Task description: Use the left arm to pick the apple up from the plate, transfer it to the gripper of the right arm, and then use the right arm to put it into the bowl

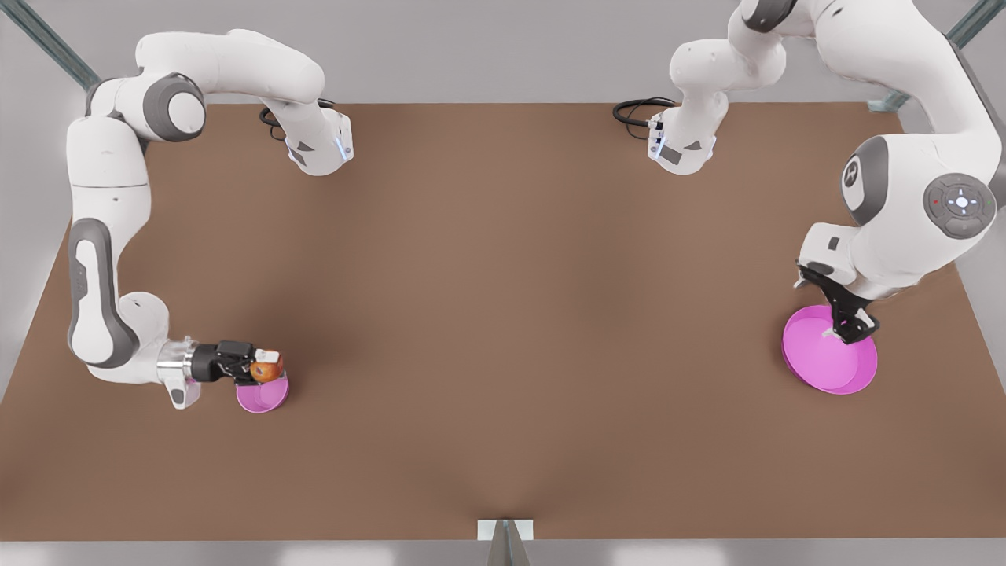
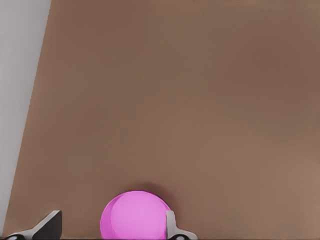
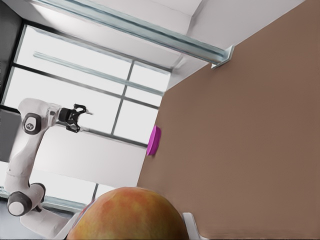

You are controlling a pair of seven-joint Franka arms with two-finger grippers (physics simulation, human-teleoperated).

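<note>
The red-orange apple is gripped by my right gripper, which reaches in level from the front view's left. It hangs just over the rim of the small pink bowl. Close up in the right wrist view, the apple sits beside one pale finger. At the front view's right, my left gripper points down over the wide pink plate, open and holding nothing. The left wrist view has the plate between the fingertips.
The brown table carries both arm bases at its far edge, with black cables beside them. A grey bracket sits at the near edge. In the right wrist view, the plate appears edge-on, with the left gripper beyond it.
</note>
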